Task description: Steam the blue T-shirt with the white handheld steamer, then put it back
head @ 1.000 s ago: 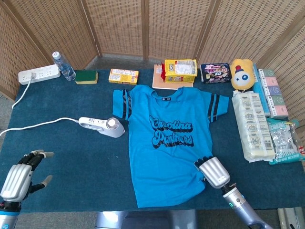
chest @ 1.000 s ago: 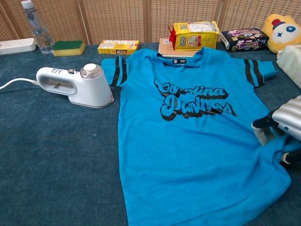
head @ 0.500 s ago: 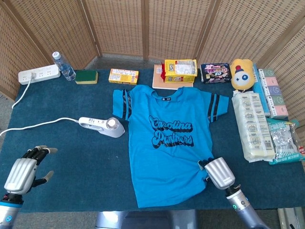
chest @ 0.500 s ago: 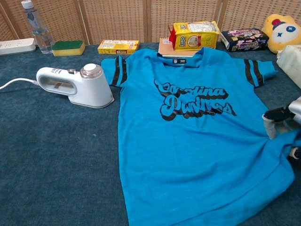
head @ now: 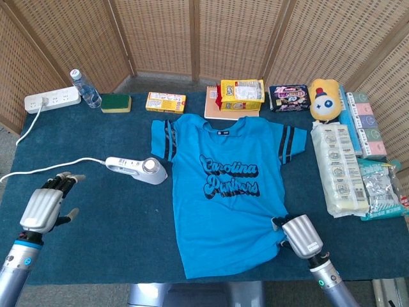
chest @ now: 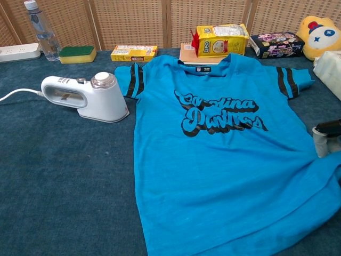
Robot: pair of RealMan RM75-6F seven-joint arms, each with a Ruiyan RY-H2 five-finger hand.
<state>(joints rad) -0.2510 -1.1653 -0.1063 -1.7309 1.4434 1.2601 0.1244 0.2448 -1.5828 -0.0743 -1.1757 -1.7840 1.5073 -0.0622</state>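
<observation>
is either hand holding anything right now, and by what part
The right hand grips the blue T-shirt at its lower right hem. The left hand holds nothing.

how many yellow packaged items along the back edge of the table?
2: a flat yellow box right of the green sponge, and a yellow bag on a notebook behind the T-shirt collar. The yellow plush isn't packaged.
</observation>
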